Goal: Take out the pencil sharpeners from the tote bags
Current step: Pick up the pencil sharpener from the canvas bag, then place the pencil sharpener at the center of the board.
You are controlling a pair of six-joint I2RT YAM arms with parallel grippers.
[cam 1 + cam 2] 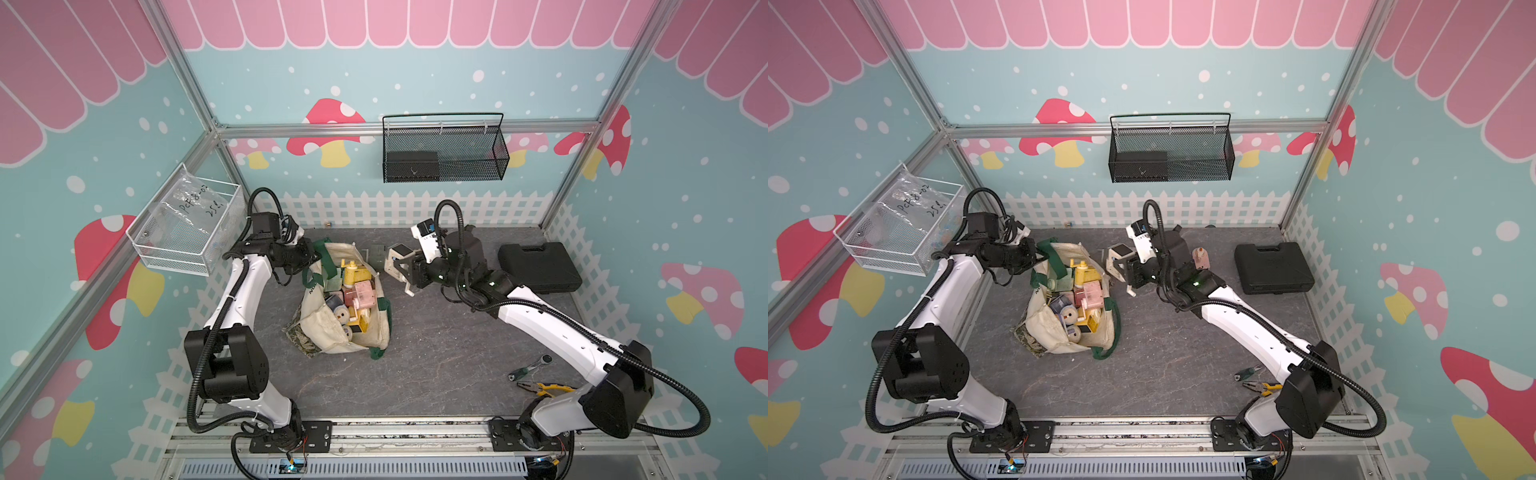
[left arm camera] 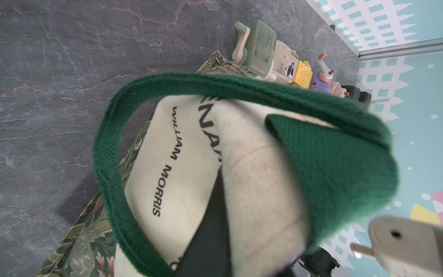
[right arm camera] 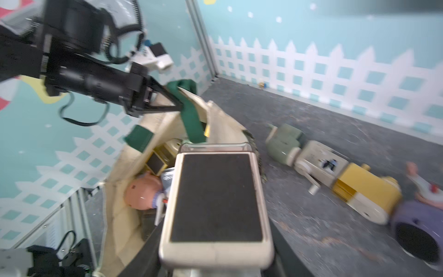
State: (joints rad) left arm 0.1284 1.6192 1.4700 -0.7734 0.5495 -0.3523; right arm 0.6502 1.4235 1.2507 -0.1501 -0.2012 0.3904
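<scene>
Left of centre in both top views, one soft cream canvas tote bag [image 1: 332,338] lies open on the grey stone-patterned bench [image 1: 436,353]. The left arm [image 1: 239,291] rises from the lower left with its elbow bent and its wrist turned rightward. The left gripper [image 1: 311,254] is pinched tight on the bag's dark green strap handle [image 3: 189,112] at the upper-left rim. The right arm [image 1: 552,328] stretches diagonally from the lower right. The right gripper [image 1: 405,266], jaws partway apart, clamps one cream boxy plastic pencil sharpener [image 1: 397,259] just right of the bag's mouth. Five more lie in a row on the bench beyond: a green sharpener [image 3: 285,144], a second cream sharpener [image 3: 321,163], a yellow sharpener [image 3: 366,191], a purple sharpener [image 3: 417,230] and a pink sharpener [image 1: 1201,258]. The pastel sharpeners inside the bag [image 1: 357,295] are too jumbled to count.
</scene>
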